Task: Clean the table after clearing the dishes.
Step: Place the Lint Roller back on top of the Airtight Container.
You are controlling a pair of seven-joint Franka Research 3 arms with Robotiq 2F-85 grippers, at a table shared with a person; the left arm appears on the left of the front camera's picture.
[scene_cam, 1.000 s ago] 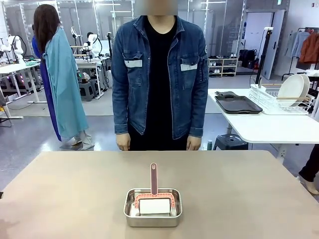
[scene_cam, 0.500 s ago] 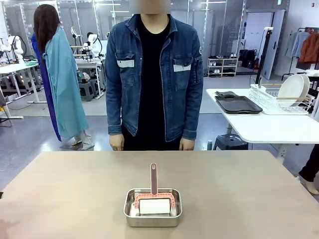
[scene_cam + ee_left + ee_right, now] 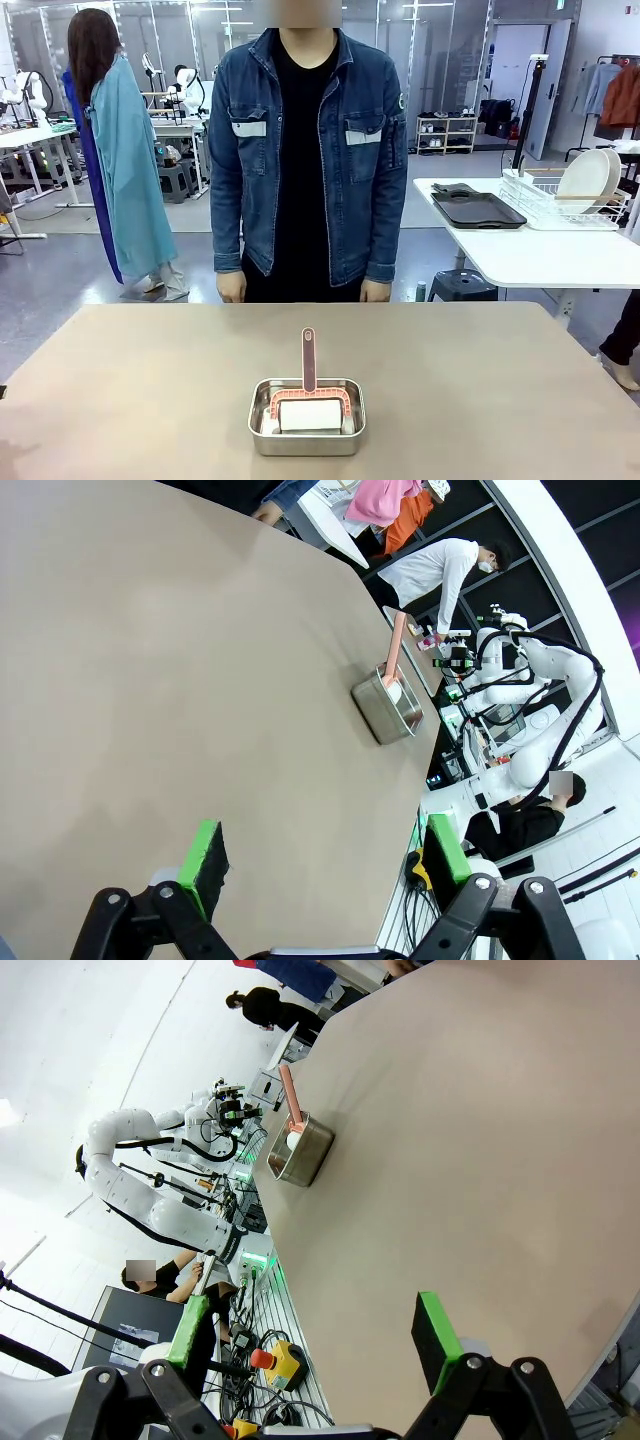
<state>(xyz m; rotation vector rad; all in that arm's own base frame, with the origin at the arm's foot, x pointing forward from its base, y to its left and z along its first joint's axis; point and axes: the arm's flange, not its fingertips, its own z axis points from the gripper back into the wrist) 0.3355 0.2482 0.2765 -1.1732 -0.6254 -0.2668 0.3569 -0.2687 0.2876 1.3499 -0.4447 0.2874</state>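
both the left end effector (image 3: 325, 865) and the right end effector (image 3: 320, 1335) are hovering with jaws wide apart and holding nothing above the bare tan desk (image 3: 120, 380). the dishes (image 3: 590, 180) are drying in a rack on the white side table, so the pink-handled lint roller (image 3: 308, 385), lying in the steel pan (image 3: 306, 440) at the near middle, is probably the thing to be reaching for. grasping its upright handle squarely should be keeping the pan from shifting.

Left gripper (image 3: 325, 865) jaws wide apart, nothing between pads; right gripper (image 3: 315, 1335) likewise spread, empty, both hovering above the table (image 3: 150, 680)

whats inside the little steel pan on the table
A pink-framed roller with a white roll lies in the steel pan, its handle sticking up over the far rim. The pan floor beneath the roll is covered.
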